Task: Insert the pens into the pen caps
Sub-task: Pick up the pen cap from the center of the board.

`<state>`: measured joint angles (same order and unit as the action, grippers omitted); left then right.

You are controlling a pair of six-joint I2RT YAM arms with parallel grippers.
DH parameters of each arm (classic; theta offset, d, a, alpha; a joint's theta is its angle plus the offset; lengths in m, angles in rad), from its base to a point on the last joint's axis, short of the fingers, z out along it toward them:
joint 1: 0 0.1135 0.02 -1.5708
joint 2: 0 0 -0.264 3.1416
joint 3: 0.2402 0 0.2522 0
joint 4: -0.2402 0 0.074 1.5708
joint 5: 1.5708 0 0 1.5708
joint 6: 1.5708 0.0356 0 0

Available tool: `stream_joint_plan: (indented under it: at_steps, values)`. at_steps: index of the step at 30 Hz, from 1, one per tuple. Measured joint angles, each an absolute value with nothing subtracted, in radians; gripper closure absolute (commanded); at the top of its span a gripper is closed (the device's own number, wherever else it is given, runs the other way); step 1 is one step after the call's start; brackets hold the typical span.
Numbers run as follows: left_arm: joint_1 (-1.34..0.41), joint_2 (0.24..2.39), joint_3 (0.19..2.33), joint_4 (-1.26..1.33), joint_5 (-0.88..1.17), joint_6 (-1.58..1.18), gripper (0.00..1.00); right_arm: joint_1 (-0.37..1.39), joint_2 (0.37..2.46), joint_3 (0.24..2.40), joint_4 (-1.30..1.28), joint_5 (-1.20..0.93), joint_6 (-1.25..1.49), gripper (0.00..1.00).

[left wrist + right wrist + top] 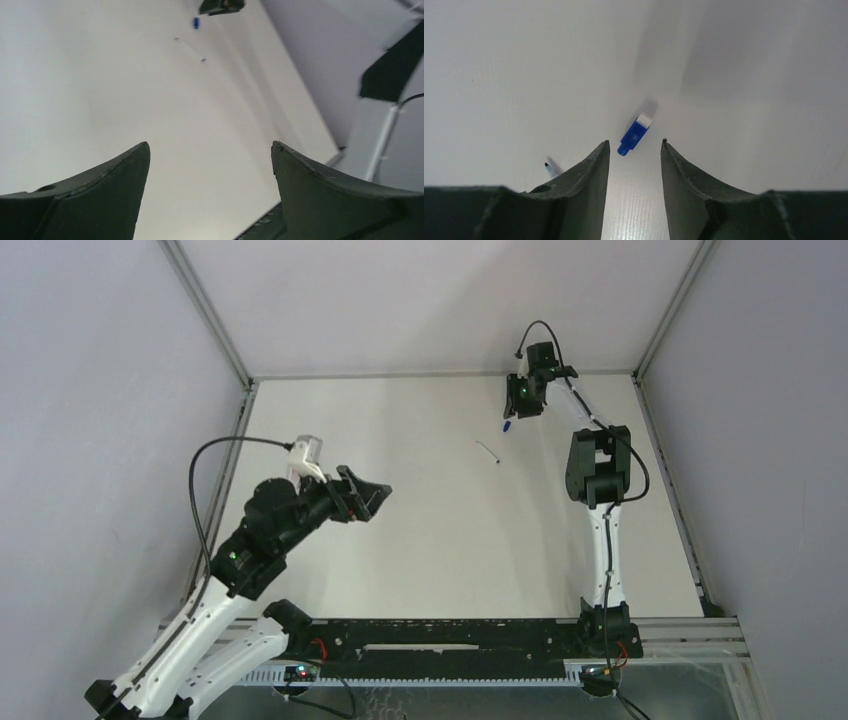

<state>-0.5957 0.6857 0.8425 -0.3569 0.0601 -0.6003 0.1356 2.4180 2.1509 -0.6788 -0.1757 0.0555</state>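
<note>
Right wrist: blue cap point(634, 135) just beyond right pincer point(633, 142), apparently apart.

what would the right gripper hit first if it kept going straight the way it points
Most likely the blue cap, lying just ahead of the right gripper, in line with the gap between its open jaws. Height is hard to judge, so it could touch the table beside the cap instead.
</note>
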Motion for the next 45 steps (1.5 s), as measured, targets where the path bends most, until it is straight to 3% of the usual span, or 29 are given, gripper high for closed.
stream_joint_plan:
  at_steps: [5,20,34,45]
  values:
    - [-0.596,0.583,0.66,-0.279,-0.003,-0.506,0.0,0.139,2.453,2.216,-0.709,-0.167,0.055,0.55]
    - [-0.596,0.435,0.511,-0.162,-0.052,-0.511,0.0,0.141,2.534,2.341,-0.817,-0.167,0.053,0.55]
    - [-0.596,0.374,0.475,-0.171,-0.086,-0.551,0.0,0.173,2.588,2.434,-0.881,-0.136,0.039,0.64]
    - [-0.596,0.339,0.475,-0.2,-0.101,-0.554,0.0,0.179,2.596,2.438,-0.909,-0.101,0.039,0.64]
